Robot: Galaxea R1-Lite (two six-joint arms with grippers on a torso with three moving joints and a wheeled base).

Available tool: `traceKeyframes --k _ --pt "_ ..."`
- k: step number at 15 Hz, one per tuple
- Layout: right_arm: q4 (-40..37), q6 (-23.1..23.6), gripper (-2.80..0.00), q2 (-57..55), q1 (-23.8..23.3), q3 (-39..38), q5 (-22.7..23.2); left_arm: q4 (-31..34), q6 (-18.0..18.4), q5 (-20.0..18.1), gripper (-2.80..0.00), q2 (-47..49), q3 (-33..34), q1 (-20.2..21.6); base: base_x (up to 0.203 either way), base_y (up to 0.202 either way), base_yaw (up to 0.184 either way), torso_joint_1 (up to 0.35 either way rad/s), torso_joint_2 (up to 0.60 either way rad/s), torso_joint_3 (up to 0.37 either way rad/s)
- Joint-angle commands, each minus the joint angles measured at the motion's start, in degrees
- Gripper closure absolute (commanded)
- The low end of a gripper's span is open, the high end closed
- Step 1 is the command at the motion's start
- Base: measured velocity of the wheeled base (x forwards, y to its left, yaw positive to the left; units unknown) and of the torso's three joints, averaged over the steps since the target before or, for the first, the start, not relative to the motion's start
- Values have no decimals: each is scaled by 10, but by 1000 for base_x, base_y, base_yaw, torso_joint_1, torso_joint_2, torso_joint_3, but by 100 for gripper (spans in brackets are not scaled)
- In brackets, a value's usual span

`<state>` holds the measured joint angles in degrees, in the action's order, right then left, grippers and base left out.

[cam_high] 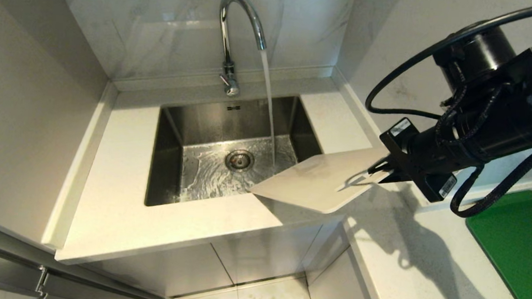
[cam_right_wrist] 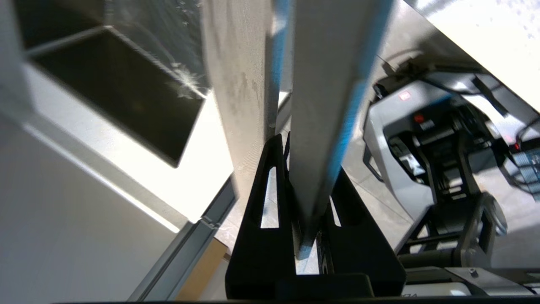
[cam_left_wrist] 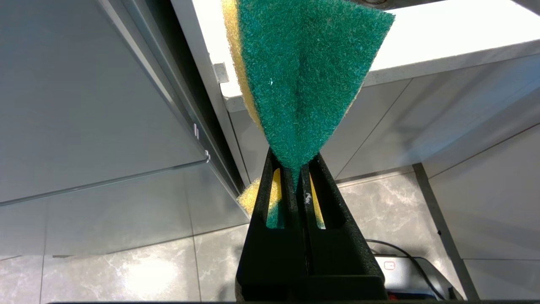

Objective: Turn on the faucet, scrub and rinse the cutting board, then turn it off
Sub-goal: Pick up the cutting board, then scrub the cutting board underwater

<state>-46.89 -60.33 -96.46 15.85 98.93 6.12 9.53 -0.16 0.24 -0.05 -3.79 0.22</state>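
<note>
Faucet (cam_high: 236,36) was already running into the sink (cam_high: 168,162); right pincer (cam_high: 387,171) gripped the cutting board (cam_high: 319,180) over the sink's near-right corner, left pincer (cam_left_wrist: 295,169) clamped a sponge (cam_left_wrist: 303,76), so scrubbing, rinsing and shutoff remained.

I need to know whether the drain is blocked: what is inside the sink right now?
Inside the sink only running water and the uncovered round drain show. The cutting board hides its near right corner.

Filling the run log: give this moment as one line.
chrome gooseneck faucet: running | right gripper: shut on cream plastic cutting board, at steel sink edge | left gripper: shut on green-yellow sponge
</note>
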Motion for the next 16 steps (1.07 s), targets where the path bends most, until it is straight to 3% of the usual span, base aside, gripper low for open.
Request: traceKeyframes --k 1,8,16 --pt "-10 0 0 7 -2 46 5 0 0 0 0 0 0 0 0 0 0 0 0 0" --pt "-19 10 0 22 -5 108 20 0 0 0 0 0 0 0 0 0 0 0 0 0" --pt "-5 42 0 44 -14 114 36 0 0 0 0 0 0 0 0 0 0 0 0 0"
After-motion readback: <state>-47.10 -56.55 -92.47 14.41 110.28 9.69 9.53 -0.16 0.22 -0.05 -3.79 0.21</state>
